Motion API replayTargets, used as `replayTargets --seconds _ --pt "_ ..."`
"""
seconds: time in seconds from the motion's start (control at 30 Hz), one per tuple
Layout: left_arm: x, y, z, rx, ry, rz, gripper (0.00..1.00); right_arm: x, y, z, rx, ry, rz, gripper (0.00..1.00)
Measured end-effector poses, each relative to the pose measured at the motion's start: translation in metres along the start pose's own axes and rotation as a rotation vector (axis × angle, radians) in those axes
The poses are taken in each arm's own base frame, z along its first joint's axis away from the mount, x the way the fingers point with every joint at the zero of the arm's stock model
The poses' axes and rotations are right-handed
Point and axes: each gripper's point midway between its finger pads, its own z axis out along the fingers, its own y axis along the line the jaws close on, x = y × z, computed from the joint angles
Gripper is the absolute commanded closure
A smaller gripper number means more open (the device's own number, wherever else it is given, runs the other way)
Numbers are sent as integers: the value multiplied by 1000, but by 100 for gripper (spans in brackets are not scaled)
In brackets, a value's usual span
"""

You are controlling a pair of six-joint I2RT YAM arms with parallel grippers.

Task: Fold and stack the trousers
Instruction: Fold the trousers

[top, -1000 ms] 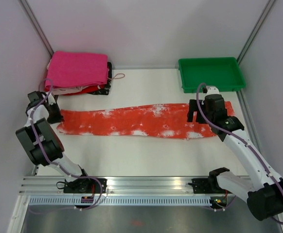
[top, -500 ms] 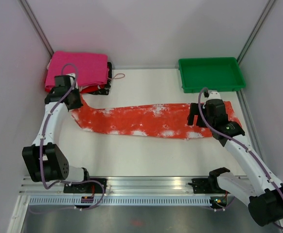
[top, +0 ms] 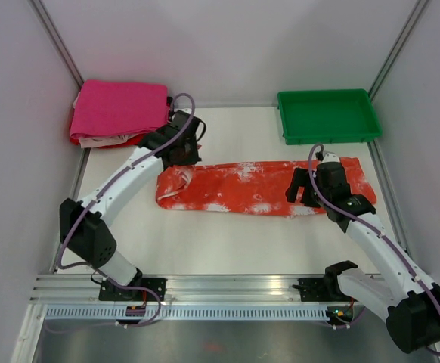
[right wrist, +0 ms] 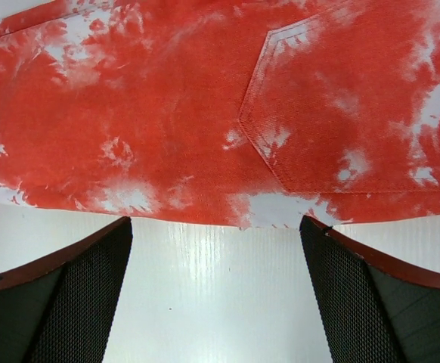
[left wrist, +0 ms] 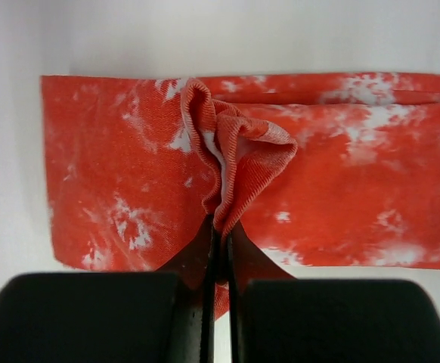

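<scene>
Trousers (top: 258,187) edge in left hand (left wrist: 218,236), right hand (right wrist: 215,231) agape.

The trousers (right wrist: 167,113), orange-red with white blotches, lie flat across the upper half of the frame. A stitched pocket (right wrist: 341,113), pointed on its left side, sits at upper right. Below the cloth's lower edge is the white table (right wrist: 212,318). The right gripper (right wrist: 216,227) has its dark, mesh-faced jaws spread wide at lower left and lower right.
</scene>
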Motion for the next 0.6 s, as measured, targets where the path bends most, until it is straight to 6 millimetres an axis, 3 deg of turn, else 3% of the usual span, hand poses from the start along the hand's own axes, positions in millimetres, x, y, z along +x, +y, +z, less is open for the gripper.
replayTargets --seconds 0.13,0.23,0.37,0.6 --pt "15 -53 8 53 16 -6 98 -7 -14 -4 84 -16 34 2" --pt "35 -80 20 68 53 -31 98 -29 -30 -13 167 -60 87 2" --pt "57 -93 44 41 105 -82 98 -52 -50 -21 239 -122 152 2" --pt "72 -120 63 49 127 -131 98 -52 -63 -22 268 -119 188 2"
